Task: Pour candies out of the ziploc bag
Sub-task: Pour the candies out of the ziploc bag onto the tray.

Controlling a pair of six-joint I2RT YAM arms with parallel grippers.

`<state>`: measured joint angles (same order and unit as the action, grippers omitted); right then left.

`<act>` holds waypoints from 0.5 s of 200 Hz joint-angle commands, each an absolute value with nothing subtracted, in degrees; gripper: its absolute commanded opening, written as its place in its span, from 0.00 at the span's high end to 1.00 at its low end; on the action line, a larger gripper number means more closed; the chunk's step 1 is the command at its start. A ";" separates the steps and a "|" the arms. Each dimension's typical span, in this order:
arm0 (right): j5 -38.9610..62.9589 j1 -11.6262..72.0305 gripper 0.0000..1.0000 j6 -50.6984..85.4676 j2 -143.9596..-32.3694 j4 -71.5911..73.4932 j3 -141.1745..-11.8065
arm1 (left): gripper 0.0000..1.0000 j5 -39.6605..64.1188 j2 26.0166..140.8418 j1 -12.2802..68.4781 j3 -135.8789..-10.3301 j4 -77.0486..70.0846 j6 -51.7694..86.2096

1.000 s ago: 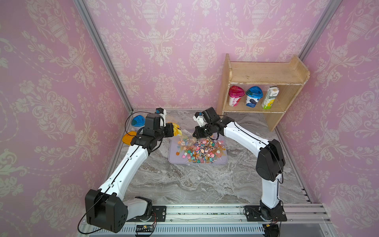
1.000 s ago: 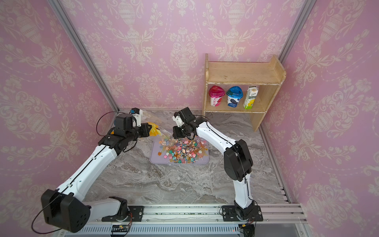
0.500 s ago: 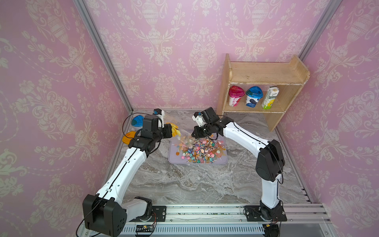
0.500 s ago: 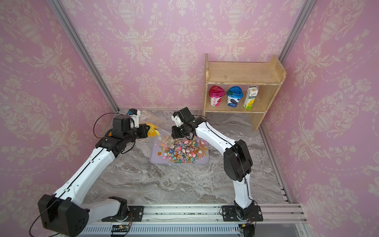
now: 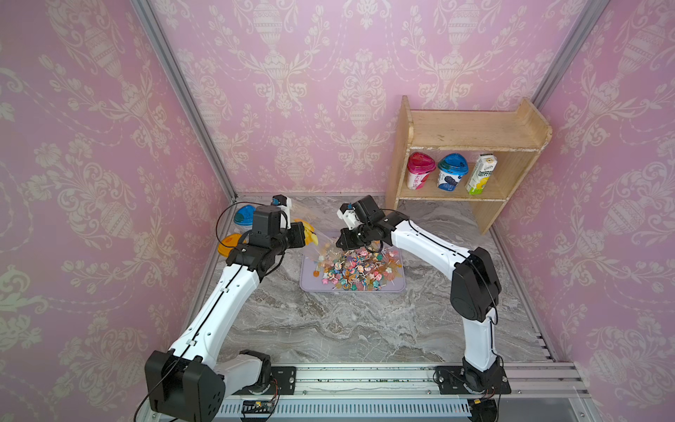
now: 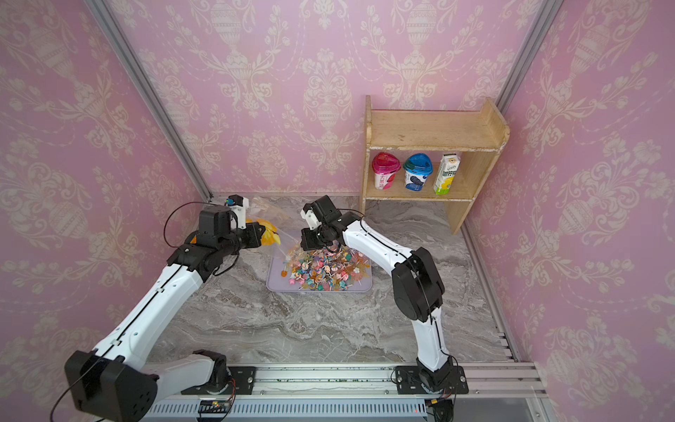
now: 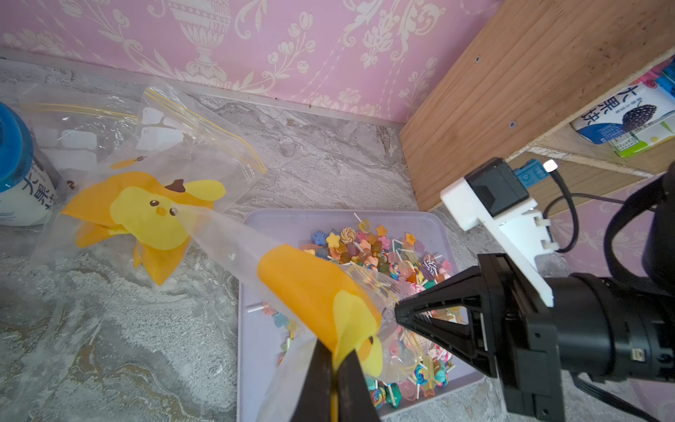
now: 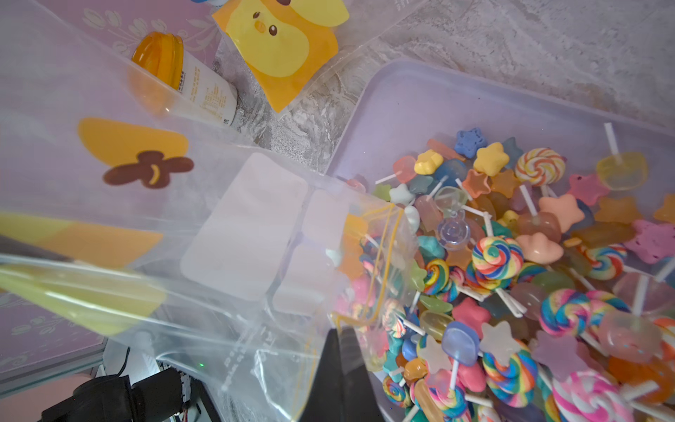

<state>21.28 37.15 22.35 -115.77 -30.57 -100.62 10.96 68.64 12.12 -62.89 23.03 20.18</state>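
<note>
Though cropped by the edge of the left wrist view, plainly clenched: left fingers (image 7: 316,380), nipping a yellow-printed fold of the ziploc bag (image 7: 233,248). Likewise the right fingers (image 8: 338,372), clamped on clear film just beside the bag's yellow zip line, with only the dark tips in frame. Too small and dark to pick apart in both top views.

Stretched between the two grips, with its mouth over the lilac tray (image 7: 248,350), at the edge of the heap. Hard to tell whether any sweets are inside, given the glare on the film and the pile showing through it. Heaped in the tray: the candies (image 8: 511,255), swirl lollipops on white sticks among stars and hearts.

Beyond the tray, flat on the worktop (image 5: 328,329): a second bag (image 7: 146,215) printed with a chick. Beside it a blue-lidded cup (image 7: 11,157), cut off by the frame, and an orange-capped bottle (image 8: 182,76), blurred behind film.

Grey veined marble underfoot, pink damask wallpaper (image 5: 328,91) on three sides. On the right arm's side, a wooden shelf (image 5: 471,128) holding a pink-lidded pot (image 5: 420,175), a blue-lidded pot (image 5: 452,177) and a green carton (image 5: 481,179).
</note>
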 commanded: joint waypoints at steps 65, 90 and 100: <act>20.68 37.85 1.00 23.56 -117.27 -29.91 -98.09 | 1.00 12.47 65.57 11.67 -66.63 28.08 19.59; 20.22 37.80 1.00 23.90 -116.94 -28.58 -96.57 | 1.00 12.52 65.74 11.90 -64.97 29.90 19.08; 20.46 37.85 1.00 23.91 -117.02 -28.37 -96.50 | 1.00 12.40 65.55 12.08 -63.83 30.07 19.20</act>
<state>21.47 37.93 22.74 -116.05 -27.31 -98.26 12.12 67.44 12.16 -64.25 28.73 20.14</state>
